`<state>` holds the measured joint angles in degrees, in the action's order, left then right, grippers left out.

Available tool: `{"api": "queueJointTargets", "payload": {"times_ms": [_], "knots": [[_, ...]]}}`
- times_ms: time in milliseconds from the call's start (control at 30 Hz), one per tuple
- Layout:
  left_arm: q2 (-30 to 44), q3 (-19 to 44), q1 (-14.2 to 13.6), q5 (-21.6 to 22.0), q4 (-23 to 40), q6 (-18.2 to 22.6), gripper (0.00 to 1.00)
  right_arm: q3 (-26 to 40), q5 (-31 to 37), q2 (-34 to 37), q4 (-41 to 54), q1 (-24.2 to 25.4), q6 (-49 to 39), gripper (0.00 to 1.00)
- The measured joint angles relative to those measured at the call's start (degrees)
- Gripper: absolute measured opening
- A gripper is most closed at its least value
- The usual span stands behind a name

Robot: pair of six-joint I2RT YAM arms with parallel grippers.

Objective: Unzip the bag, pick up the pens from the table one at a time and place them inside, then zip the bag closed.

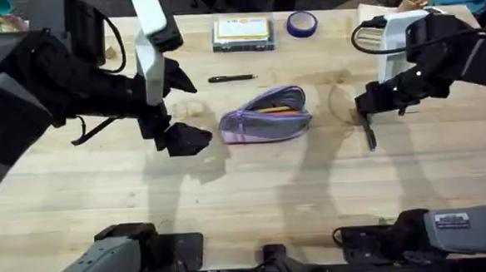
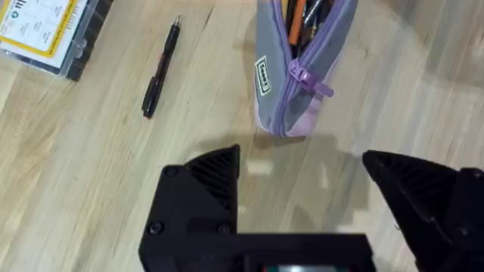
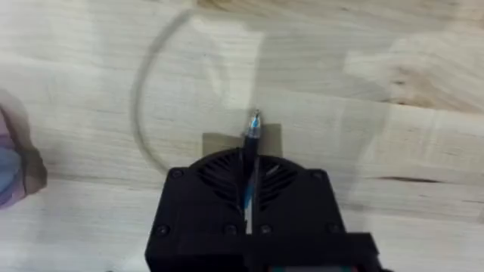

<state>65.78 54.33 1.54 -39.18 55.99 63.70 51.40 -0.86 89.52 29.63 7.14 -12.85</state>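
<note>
Left gripper (image 1: pixel 178 127) hovered over table (image 1: pixel 246 202) just beside bag's left end, fingers spread wide, holding nothing. Bag (image 1: pixel 265 116) lay near tabletop centre, zipper open, orange and dark pens inside. Fabric soft, probably yielding under pinch; best hold seemed zipper pull (image 2: pixel 306 76) or end seam. One black pen (image 1: pixel 232 78) lay toward far edge, light, thin, likely to roll. Right gripper (image 3: pixel 249 162) was pressed together on second pen (image 1: pixel 369 135), near right side.
</note>
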Motion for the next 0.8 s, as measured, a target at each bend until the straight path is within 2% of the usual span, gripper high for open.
{"api": "queueJointTargets", "payload": {"times_ms": [200, 433, 633, 800], "knots": [[0.0, 0.0, 0.0, 0.0, 0.0, 0.0, 0.993, 1.2, -0.4, 0.1, 0.9, -0.1, 0.0, 0.039], [0.0, 0.0, 0.0, 0.0, 0.0, 0.0, 0.993, 9.3, -0.9, -3.8, -0.5, -3.5, -1.3, 0.031], [0.0, 0.0, 0.0, 0.0, 0.0, 0.0, 0.993, 13.3, -1.4, -9.7, -6.4, -12.1, -6.4, 0.031], [0.0, 0.0, 0.0, 0.0, 0.0, 0.0, 0.993, 13.3, -1.7, -10.6, -8.6, -20.9, -12.4, 0.030]]}}
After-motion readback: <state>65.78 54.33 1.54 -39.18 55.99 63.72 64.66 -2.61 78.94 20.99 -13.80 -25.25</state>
